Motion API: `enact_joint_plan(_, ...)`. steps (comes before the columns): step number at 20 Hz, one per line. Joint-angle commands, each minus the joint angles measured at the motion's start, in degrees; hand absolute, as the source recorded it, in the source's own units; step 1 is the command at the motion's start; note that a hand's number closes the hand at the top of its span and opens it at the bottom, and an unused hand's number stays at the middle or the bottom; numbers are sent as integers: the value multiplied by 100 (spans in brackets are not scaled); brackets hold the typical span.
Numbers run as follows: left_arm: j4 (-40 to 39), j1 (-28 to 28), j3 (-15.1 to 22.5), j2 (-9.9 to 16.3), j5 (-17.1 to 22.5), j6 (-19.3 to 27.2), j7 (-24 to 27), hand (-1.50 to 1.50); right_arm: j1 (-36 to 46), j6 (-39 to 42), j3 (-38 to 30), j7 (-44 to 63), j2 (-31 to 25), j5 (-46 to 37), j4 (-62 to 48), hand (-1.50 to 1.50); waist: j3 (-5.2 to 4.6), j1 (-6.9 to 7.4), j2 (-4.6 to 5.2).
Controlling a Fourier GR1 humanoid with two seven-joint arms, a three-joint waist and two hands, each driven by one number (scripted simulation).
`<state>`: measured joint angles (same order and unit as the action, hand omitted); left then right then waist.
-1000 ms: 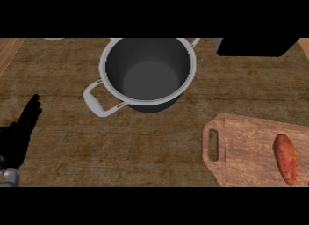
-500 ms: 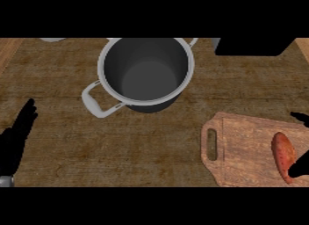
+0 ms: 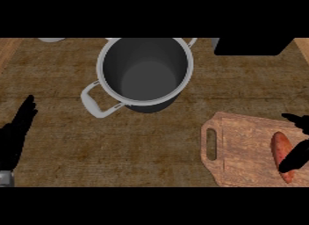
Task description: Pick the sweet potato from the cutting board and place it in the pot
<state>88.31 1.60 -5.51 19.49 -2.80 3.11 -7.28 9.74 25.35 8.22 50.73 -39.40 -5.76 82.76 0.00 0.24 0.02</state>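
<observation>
You are looking down at a brown, rough counter (image 3: pixel 150 145) with lighter wood strips along its left and right edges. A grey pot (image 3: pixel 144 70) is sitting near the top middle, with a pale handle sticking out at its lower left. It is showing only its dark inside. A black block (image 3: pixel 251 46) is lying at the top right, and a small pale thing is peeking in at the top left.

A wooden board (image 3: pixel 241 149) is lying at the lower right, well apart from the pot. The sweet potato (image 3: pixel 282 151) is lying on the board's right side.

Your right hand (image 3: pixel 303 147) is reaching over the potato with a finger across it, but the fingers are not curling round it. Your left hand (image 3: pixel 11 136) is resting at the left edge, fingers straight and holding nothing.
</observation>
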Motion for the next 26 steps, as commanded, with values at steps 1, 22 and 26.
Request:
enact_joint_plan(1, 602, 729, 24, -106, -78, -52, 204, 0, -209, -211, 183, -11, 378, -545, -151, -150, 1, 26, -9)
enact_joint_plan(22, 321, 59, -422, -278, -228, -426, -282, 0, -469, 591, -442, -886, 818, -1519, 44, 150, -2, -36, -14)
enact_joint_plan(26, 17, 158, -527, -286, -256, -570, 176, 0, -299, 467, -521, -1000, 1093, -1793, -206, 150, -1, -15, -7)
